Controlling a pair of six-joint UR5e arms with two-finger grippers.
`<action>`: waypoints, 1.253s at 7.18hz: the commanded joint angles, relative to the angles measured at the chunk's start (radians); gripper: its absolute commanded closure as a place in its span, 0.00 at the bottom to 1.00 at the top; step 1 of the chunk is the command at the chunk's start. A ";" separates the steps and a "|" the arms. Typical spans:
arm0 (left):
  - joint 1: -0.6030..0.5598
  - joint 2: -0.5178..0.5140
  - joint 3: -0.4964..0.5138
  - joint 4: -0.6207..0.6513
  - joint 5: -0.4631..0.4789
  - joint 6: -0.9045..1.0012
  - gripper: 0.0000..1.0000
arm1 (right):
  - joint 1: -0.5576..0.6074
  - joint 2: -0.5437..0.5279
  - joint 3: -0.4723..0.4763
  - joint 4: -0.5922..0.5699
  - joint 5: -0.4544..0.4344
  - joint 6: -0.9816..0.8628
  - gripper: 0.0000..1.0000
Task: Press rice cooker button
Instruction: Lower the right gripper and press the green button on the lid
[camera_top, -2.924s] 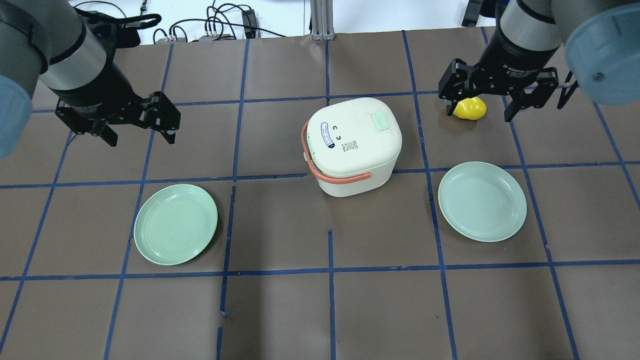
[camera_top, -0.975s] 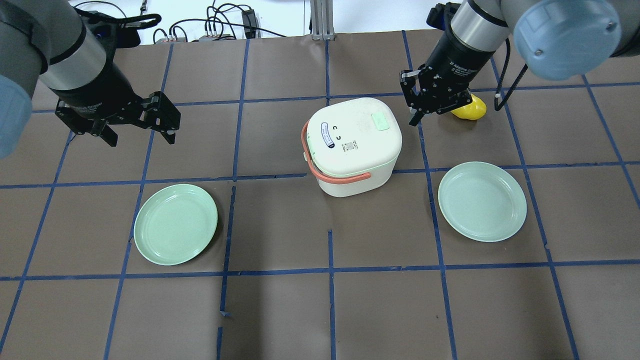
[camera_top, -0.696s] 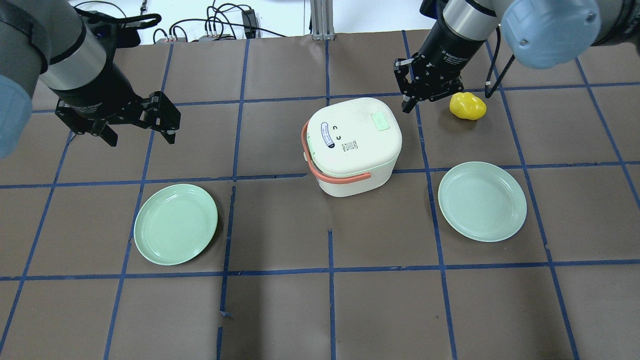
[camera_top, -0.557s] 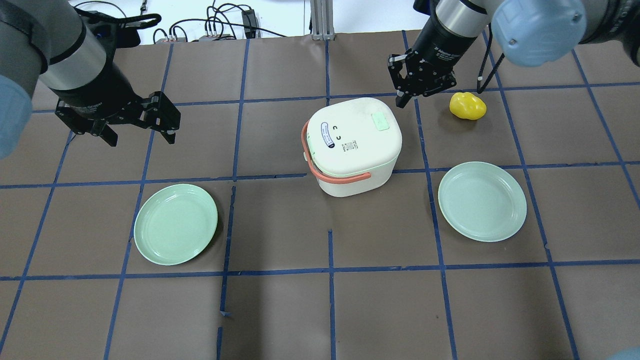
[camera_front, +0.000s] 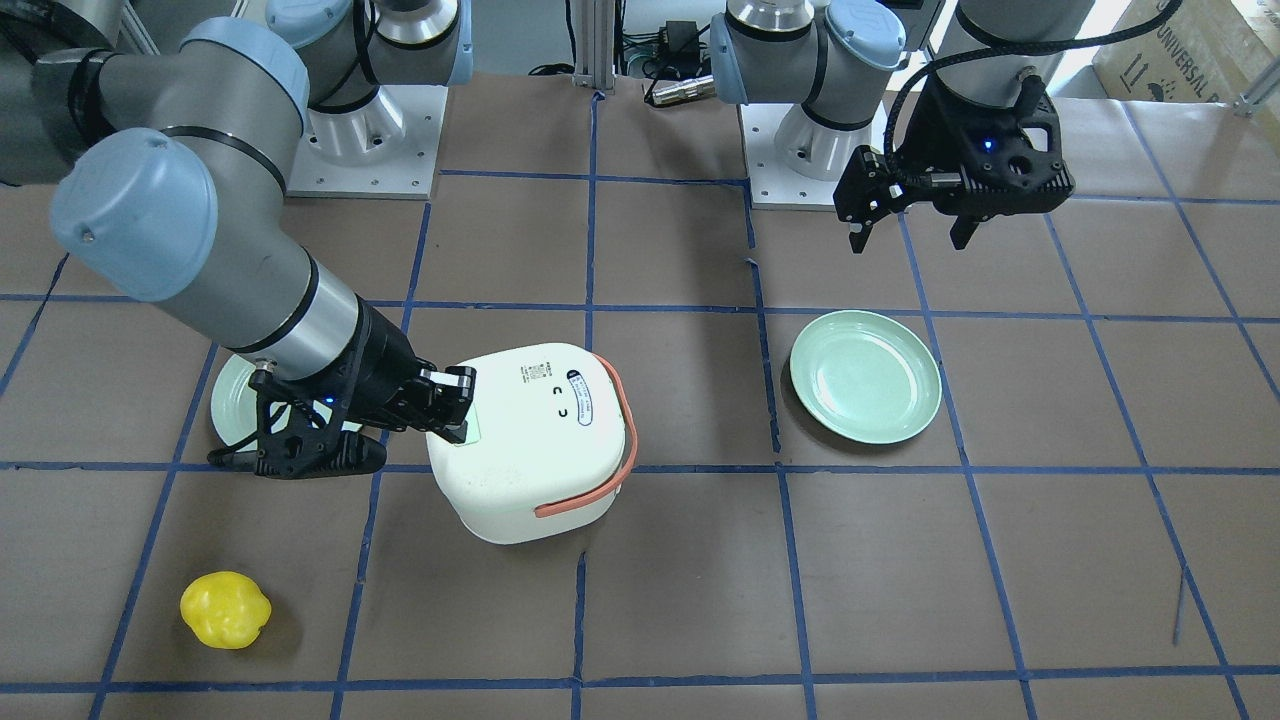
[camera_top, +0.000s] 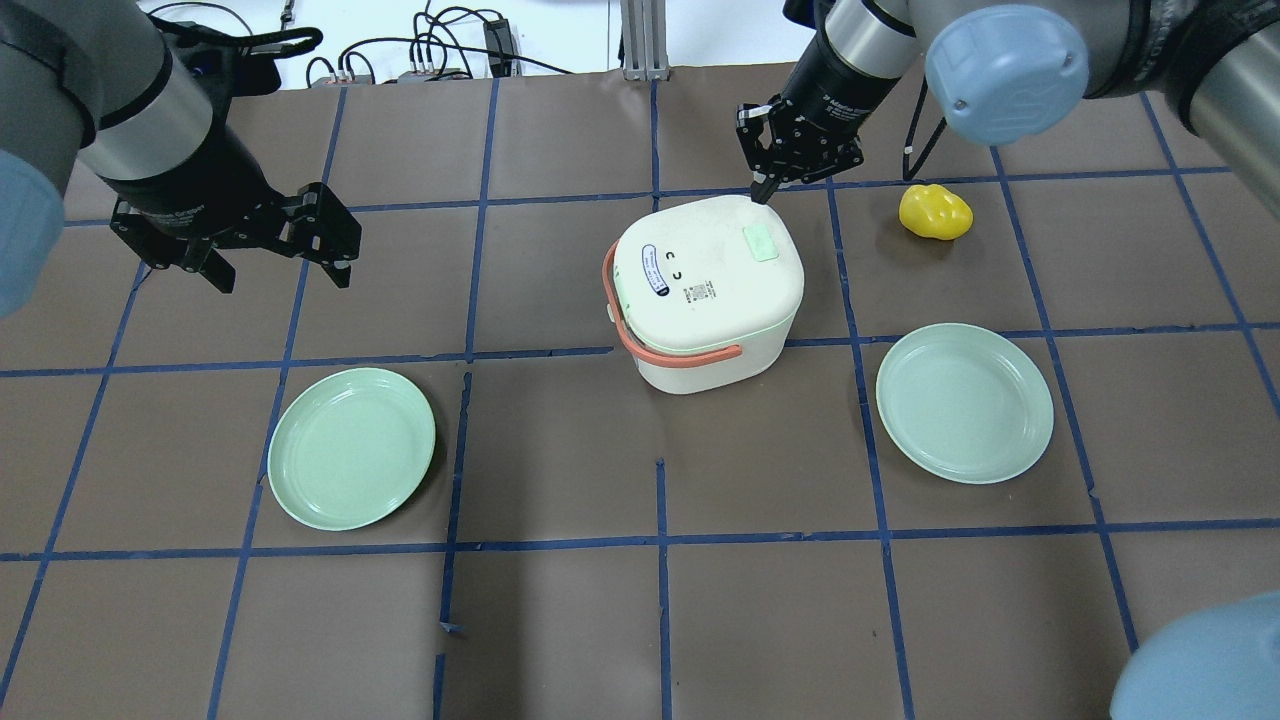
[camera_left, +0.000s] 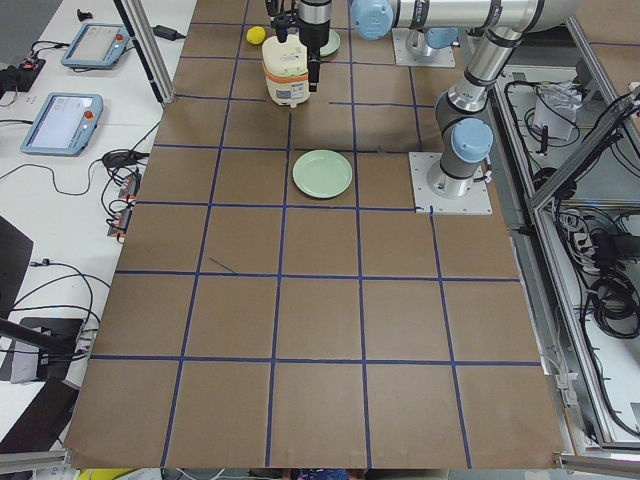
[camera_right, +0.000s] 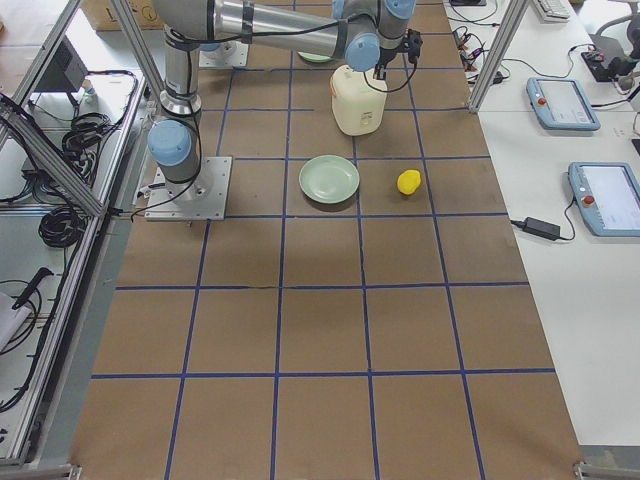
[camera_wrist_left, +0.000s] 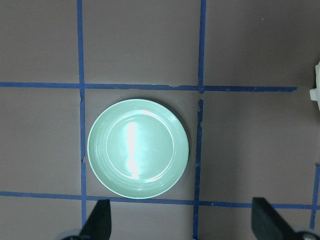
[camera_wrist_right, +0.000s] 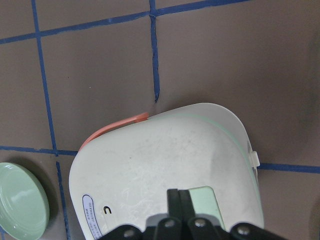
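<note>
- R gripper (camera_wrist_right: 179, 197) fingers pressed together, tip at button (camera_wrist_right: 210, 201) edge atop rice cooker (camera_top: 705, 290); contact unclear.
- L gripper (camera_top: 280, 268) spread wide, above plate (camera_wrist_left: 138, 148).

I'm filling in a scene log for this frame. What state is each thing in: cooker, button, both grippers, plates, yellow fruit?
Rice cooker: upright, lid closed, handle folded down.
Button: in plain sight on the lid; pressed or not, cannot tell.
Right gripper: shut, empty, tips beside the button.
Left gripper: open, empty.
Left plate: empty.
Right plate: empty.
Yellow fruit: lying loose on the table.
</note>
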 joint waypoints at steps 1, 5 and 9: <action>0.000 0.000 0.000 0.000 0.000 0.000 0.00 | 0.004 0.007 0.007 0.008 0.008 -0.004 0.95; 0.000 0.000 0.000 0.000 0.000 0.000 0.00 | 0.002 0.000 0.015 0.033 -0.006 -0.047 0.95; 0.000 0.000 0.000 -0.002 0.000 0.000 0.00 | 0.001 0.004 0.030 0.040 -0.005 -0.055 0.95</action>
